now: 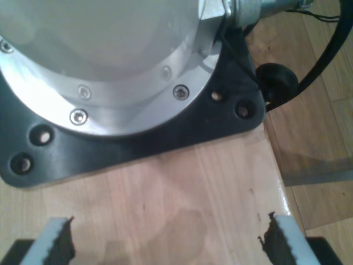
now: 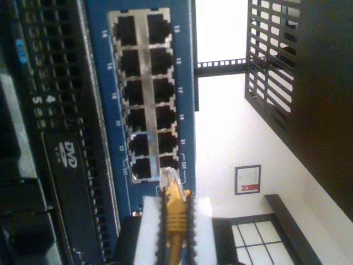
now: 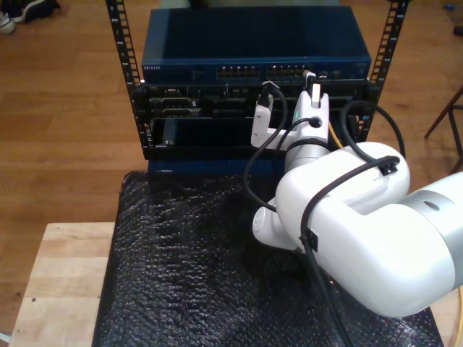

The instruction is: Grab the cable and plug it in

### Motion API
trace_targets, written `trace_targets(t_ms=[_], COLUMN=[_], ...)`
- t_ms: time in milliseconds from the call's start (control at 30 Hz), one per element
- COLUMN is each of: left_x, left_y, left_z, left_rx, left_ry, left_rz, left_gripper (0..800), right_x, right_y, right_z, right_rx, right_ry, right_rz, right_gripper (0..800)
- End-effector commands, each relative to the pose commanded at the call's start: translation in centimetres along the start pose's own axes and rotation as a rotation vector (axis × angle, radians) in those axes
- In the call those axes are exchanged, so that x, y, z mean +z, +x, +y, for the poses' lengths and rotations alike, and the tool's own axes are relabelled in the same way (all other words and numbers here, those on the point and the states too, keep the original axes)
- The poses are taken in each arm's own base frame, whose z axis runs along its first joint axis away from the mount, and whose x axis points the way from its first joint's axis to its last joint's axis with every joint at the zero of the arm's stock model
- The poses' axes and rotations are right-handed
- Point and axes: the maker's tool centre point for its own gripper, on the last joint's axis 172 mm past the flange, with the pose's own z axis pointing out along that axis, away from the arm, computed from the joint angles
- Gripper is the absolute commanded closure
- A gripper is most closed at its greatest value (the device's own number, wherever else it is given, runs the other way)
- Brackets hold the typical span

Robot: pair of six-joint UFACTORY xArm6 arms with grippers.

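While clamped between white pads of my second pincer [image 2: 172,221], thin yellow-orange network cable [image 2: 175,212] points clear plastic plug [image 2: 168,178] at blue switch panel [image 2: 185,66], tip just beside nearest port [image 2: 168,162]; insertion unclear. My first pincer [image 1: 165,240] wide open, holding nothing, above wooden surface [image 1: 182,193] near black arm base plate [image 1: 138,138].

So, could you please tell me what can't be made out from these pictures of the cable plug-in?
- Second wrist view: whether the plug has entered a port on the blue switch; blur.
- Second wrist view: the cable past my second gripper; frame edge.
- Exterior view: port numbers; too small.
- First wrist view: my first gripper; fingers cut off.
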Motion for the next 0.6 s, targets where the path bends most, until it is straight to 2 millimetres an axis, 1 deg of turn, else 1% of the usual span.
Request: trace_targets(t_ms=[333,467,600], left_x=[0.0,0.0,0.0], left_y=[0.0,0.0,0.0], left_z=[0.0,0.0,0.0], left_rx=[0.0,0.0,0.0], left_ry=[0.0,0.0,0.0], left_rz=[0.0,0.002,0.002], left_gripper=[0,0,0], right_x=[0.9,1.4,1.3], right_y=[0.5,-0.2,-0.2], right_z=[0.5,0.5,0.3], right_rx=[0.014,0.014,0.012], right_ry=[-0.023,-0.025,-0.022], right_rz=[-0.002,-0.014,-0.014], right_gripper=[800,800,800])
